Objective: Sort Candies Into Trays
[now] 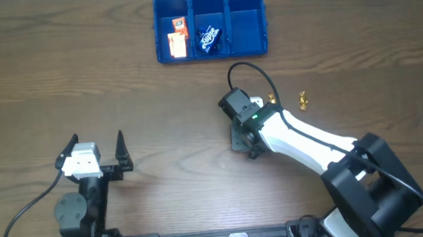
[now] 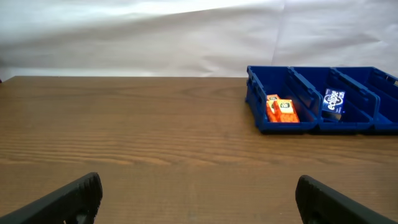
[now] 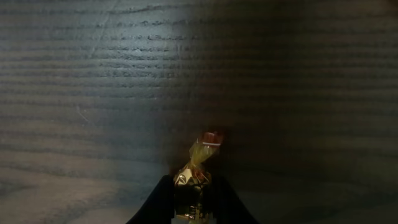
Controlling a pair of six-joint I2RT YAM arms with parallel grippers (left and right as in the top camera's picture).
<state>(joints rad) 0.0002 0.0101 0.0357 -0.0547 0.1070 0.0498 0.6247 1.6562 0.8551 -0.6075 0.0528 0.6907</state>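
Blue plastic tray (image 1: 249, 23): orange packets (image 1: 178, 41) in left compartment, dark blue packet (image 1: 209, 40) in middle. Right end effector (image 3: 193, 202) gripping gold-wrapped candy (image 3: 198, 163); left end effector (image 2: 199, 199) wide.

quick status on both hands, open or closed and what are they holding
Left hand: open, holding nothing.
Right hand: closed on a gold-wrapped candy.

A wooden table (image 1: 55, 86) (grain running sideways) — white backdrop (image 2: 124, 37) behind it.
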